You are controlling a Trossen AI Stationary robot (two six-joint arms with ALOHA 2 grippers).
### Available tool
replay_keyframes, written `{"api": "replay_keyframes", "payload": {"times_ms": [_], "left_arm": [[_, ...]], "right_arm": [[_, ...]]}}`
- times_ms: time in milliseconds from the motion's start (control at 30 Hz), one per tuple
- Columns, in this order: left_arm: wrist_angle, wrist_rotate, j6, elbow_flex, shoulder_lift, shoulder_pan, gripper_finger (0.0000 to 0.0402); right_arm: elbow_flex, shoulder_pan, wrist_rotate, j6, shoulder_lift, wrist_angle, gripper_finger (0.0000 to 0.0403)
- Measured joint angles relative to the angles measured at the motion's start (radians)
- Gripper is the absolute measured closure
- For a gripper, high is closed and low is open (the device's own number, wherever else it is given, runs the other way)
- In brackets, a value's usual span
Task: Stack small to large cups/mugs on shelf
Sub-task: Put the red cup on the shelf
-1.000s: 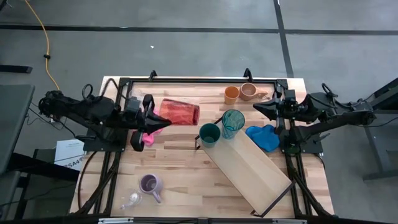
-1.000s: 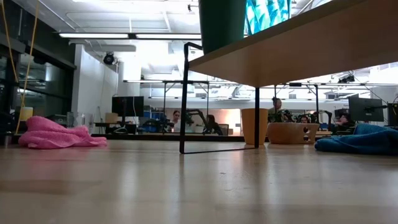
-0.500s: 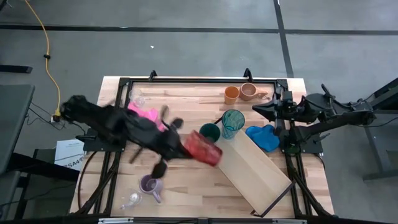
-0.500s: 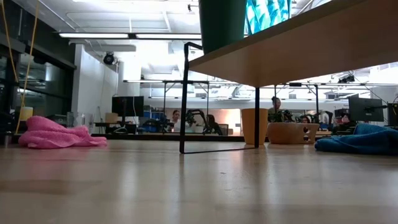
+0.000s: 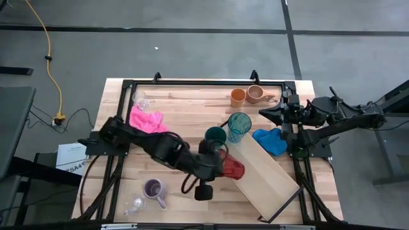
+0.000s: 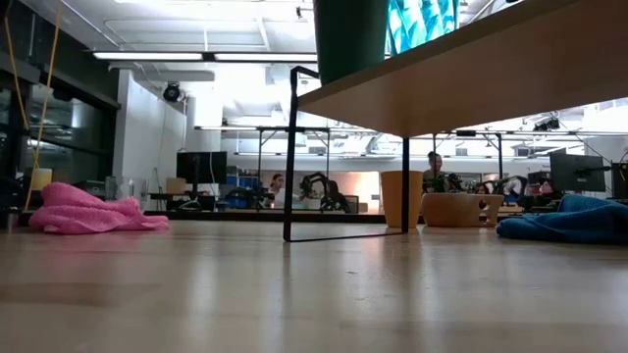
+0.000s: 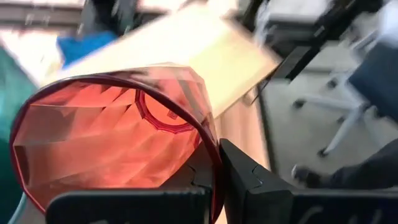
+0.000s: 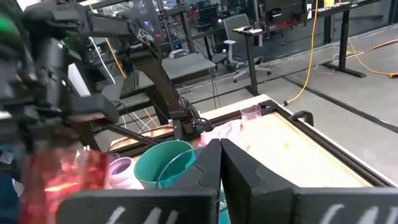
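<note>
A red translucent faceted tumbler [image 5: 232, 170] hangs over the near-left edge of the light-wood shelf [image 5: 265, 172], with my left gripper [image 5: 219, 166] shut on it. On the shelf's far end stand a green cup [image 5: 215, 136] and a teal tumbler [image 5: 239, 125]. An orange mug [image 5: 238, 97] and a tan mug [image 5: 255, 94] stand at the table's far side. A purple mug [image 5: 153, 189] and a clear glass [image 5: 135, 204] stand near left. My right gripper [image 5: 264, 112] hovers shut by the right edge, touching nothing. My left gripper holds the red tumbler by its rim [image 7: 213, 163], one finger [image 7: 194, 182] inside the mouth and the other finger [image 7: 244, 177] outside the wall. The fingers slant down from the table's left. The tumbler lies tilted, base pointing away toward the shelf, lifted clear.
A pink cloth [image 5: 146, 119] lies far left with a second clear glass [image 5: 142, 102] beside it. A blue cloth [image 5: 270, 140] lies by the shelf's far right. The shelf stands slantwise on thin black legs [image 6: 290, 157]. Bare wood shows at the near middle [image 5: 192, 204].
My left gripper has swung with the red tumbler from the table's far left toward the right and near side, ending at the shelf's near-left edge, and has tipped downward. The tumbler has stayed in the hold, clear of the table.
</note>
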Motion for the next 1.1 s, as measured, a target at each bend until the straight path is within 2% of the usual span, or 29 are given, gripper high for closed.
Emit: {"api": "replay_keyframes", "payload": {"times_ms": [200, 500, 733, 967, 1100], "left_arm": [[-0.033, -0.018, -0.04, 0.029, 0.051, 0.034, 0.0401], [-0.099, -0.011, -0.053, 0.029, 0.053, 0.091, 0.0401], [-0.082, 0.072, -0.03, 0.029, 0.053, 0.081, 0.0401], [-0.086, 0.07, -0.027, 0.029, 0.053, 0.065, 0.0401], [-0.069, 0.072, 0.026, 0.028, 0.053, 0.059, 0.0401]], "right_arm": [[0.0, 0.0, 0.0, 0.0, -0.001, -0.006, 0.0402], [0.0, 0.0, 0.0, 0.0, 0.0, -0.009, 0.0402], [0.0, 0.0, 0.0, 0.0, 0.0, -0.008, 0.0402], [0.0, 0.0, 0.0, 0.0, 0.0, -0.007, 0.0402], [0.0, 0.0, 0.0, 0.0, 0.0, -0.006, 0.0402]]}}
